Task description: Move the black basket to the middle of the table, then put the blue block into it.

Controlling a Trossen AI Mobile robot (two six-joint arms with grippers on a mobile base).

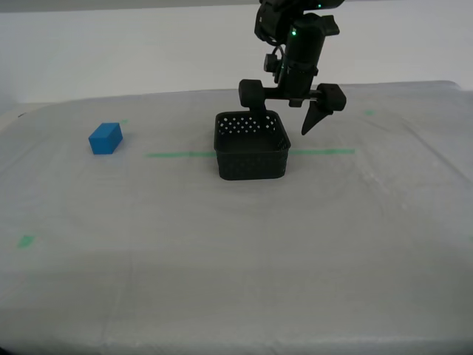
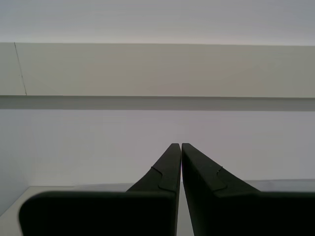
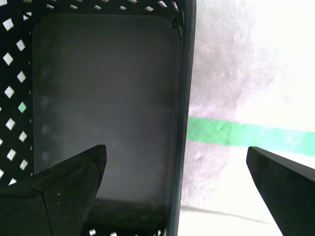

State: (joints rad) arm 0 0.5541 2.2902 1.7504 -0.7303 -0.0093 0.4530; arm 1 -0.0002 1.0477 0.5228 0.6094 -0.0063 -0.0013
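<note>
Exterior view, read from its left to its right: the blue block (image 1: pixel 106 138) lies alone on the pale cloth of the desk (image 1: pixel 236 266), at about nine o'clock from the black basket (image 1: pixel 251 146) and well apart from it, with nothing touching it. The black basket stands upright near the middle of the desk, astride the thin green tape line (image 1: pixel 177 154), which runs out from behind it on both sides. Above the basket's far rim, at roughly one o'clock from its centre, hangs my first pincer (image 1: pixel 290 111), spread wide; one finger sits over the basket's inside, the other outside its wall towards the exterior view's right. The first wrist view agrees: the basket's bare floor and one upright wall (image 3: pixel 183 123) lie between the two spread fingers, which touch neither, and nothing lies in the basket. I judge the first half of the task done, or nearly so, since the basket is central and free of any grip. My second pincer (image 2: pixel 178 147) is pressed together on nothing and looks at a blank wall; the exterior view does not show it. What is left, as I judge it, is the whole second half: reach the block, lift it, carry it across and drop it in the basket.
</note>
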